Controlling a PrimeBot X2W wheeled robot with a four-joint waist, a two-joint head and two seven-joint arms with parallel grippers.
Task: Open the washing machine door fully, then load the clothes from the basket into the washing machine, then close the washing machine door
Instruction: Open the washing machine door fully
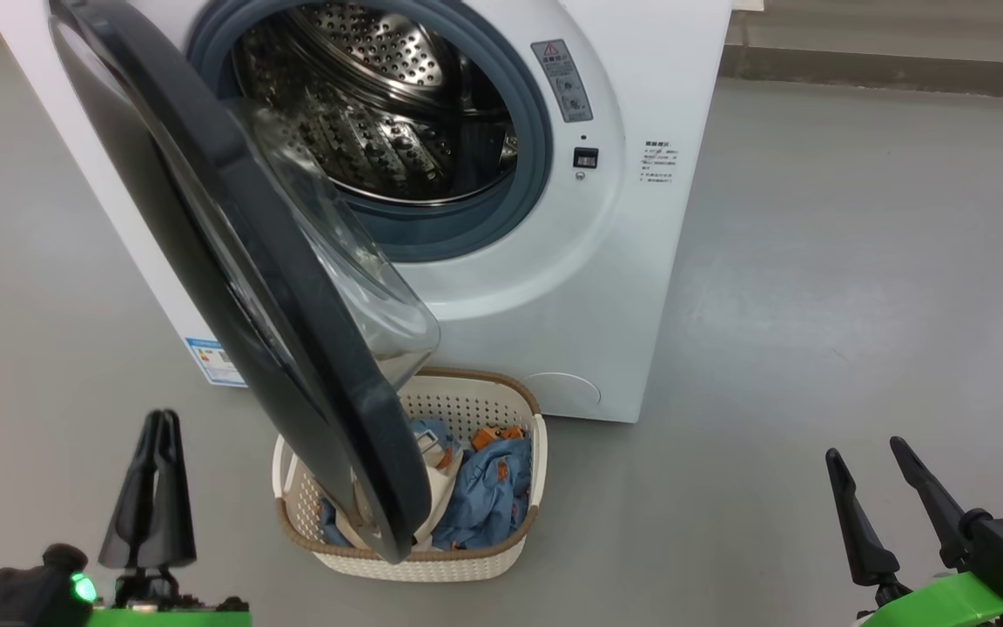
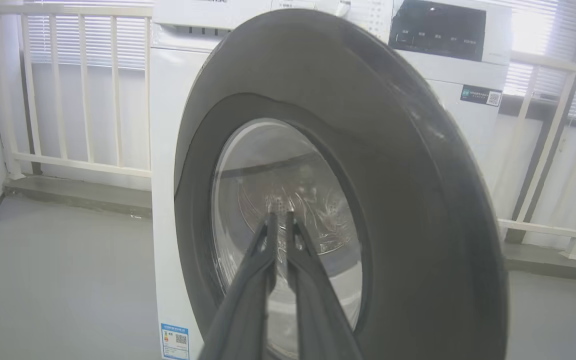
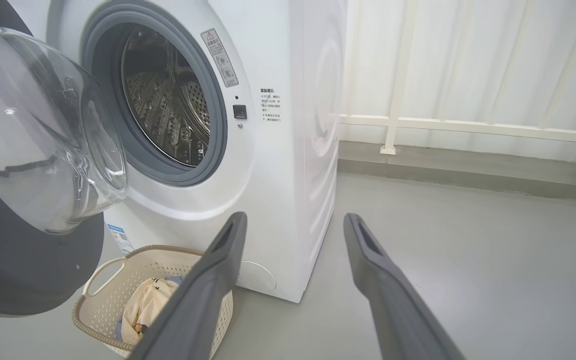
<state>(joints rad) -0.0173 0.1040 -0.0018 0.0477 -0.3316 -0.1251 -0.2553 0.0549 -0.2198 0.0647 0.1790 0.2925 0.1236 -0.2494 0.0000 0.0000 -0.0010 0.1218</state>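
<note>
The left jaws are clenched on nothing. In the left wrist view they aim at the glass bowl (image 2: 288,190) in the outer face of the door (image 2: 398,200), a little short of it and not touching. The right jaws are released, spread wide and empty, well above the floor (image 1: 815,305), well to the right of the door.

The door stands only part open. Its free edge swings out between the two pairs of jaws and hangs over the basket (image 1: 467,562), which sits on the floor against the washer (image 1: 554,331), ahead of both pairs of jaws. The clothes (image 1: 493,488) lie in the basket, half hidden under the door's rim. Beyond them the drum (image 1: 362,104) looks bare.

So the first step looks to be in hand: opening the door fully. Pressing on the outer face would likely shut it. The next move probably calls for catching the free edge or the inner side and sweeping the door farther toward the left jaws' side, clear of the basket.

Beside the opening is a grey sticker (image 1: 562,80) with a red warning triangle, and farther right a block of small print (image 1: 658,163); neither can be read. A blue label (image 2: 174,341) with a QR code sits at the washer's lower corner, and a dark sticker (image 2: 480,95) with another is above the door. No brand can be made out.
</note>
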